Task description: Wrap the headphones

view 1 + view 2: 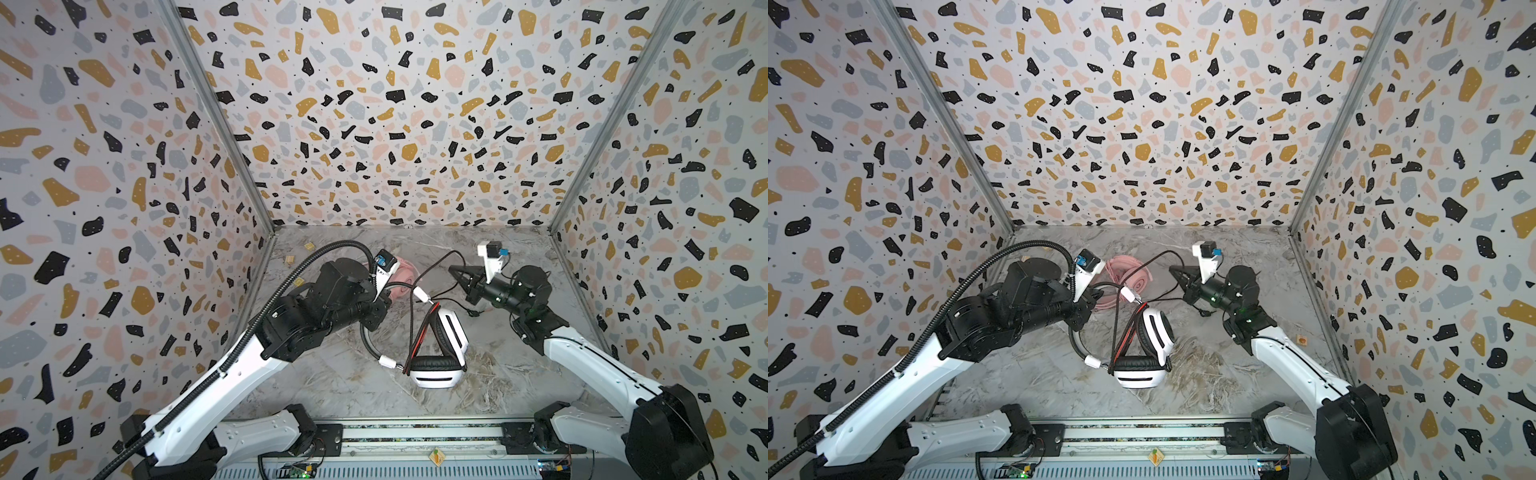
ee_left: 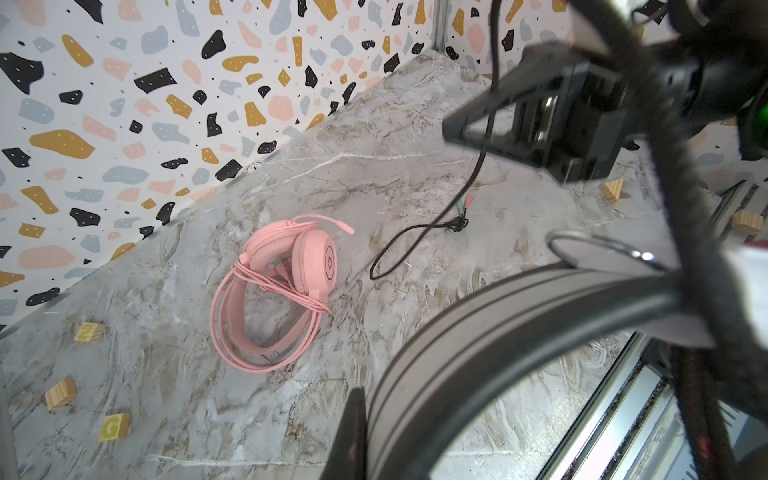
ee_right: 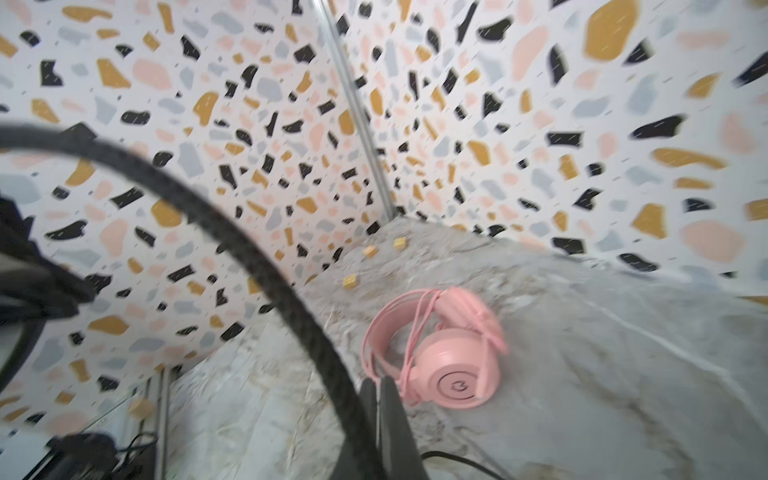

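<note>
The white-and-black headphones point(image 1: 440, 357) point(image 1: 1150, 349) hang above mid-table, with black cable turns and a red strand across them. My left gripper point(image 1: 384, 305) point(image 2: 370, 407) is shut on their headband point(image 2: 478, 332); only one dark finger shows. The black cable point(image 1: 432, 266) point(image 3: 249, 249) loops up to my right gripper point(image 1: 454, 271) point(image 3: 376, 386), whose jaws are closed on it. Its plug end point(image 2: 459, 220) lies on the table. The pink headphones point(image 1: 405, 274) point(image 2: 286, 282) point(image 3: 449, 357) lie farther back, their pink cable wound around the band.
Small wooden blocks point(image 2: 89, 332) point(image 2: 60, 392) lie by the left wall, and others point(image 2: 611, 190) near the right side. Terrazzo-patterned walls close in the marble table point(image 1: 498, 374) on three sides. A metal rail point(image 1: 415, 434) runs along the front edge.
</note>
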Motion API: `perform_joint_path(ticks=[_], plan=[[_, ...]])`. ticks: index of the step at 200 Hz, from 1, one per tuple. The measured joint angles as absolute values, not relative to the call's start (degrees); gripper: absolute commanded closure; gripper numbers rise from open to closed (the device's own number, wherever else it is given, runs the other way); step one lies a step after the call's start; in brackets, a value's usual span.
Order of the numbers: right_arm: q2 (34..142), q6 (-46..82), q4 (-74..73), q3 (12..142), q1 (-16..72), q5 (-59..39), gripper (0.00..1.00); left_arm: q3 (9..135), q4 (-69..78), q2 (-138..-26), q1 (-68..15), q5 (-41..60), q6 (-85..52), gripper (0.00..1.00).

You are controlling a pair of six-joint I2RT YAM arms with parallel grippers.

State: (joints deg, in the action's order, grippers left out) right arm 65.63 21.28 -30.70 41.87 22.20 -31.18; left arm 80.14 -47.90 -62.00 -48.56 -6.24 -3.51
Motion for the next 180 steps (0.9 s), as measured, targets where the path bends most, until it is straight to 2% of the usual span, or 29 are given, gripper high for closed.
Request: perform_joint_path(ticks=[25,66,120,151,180], plan=[[65.6,23.0,-30.3,42.9,18.0,-30.8,1.0,80.0,-47.9,-62.0,-48.6,-5.8,-3.8,1.0],[67.5,25.3,-29.3,42.2,17.1,-30.9,1.0,79.7,-47.7,-61.7,-48.6,-5.1,-4.1,1.0],[68.2,33.1,-32.4,42.6,5.2,-36.6,1.0,77.8,-47.4,-61.1,-48.5,-6.8,-4.6,1.0],[71.0,34.6,-33.1,48.9,5.4,-39.0,1.0,76.8,-47.1,-61.1,-48.4,-7.1,-5.0,1.0],[73.5,34.1,-33.0,49.6,7.3,-39.6,1.0,76.8,-45.8,-60.9,-48.4,-4.6,-5.6,1.0]])
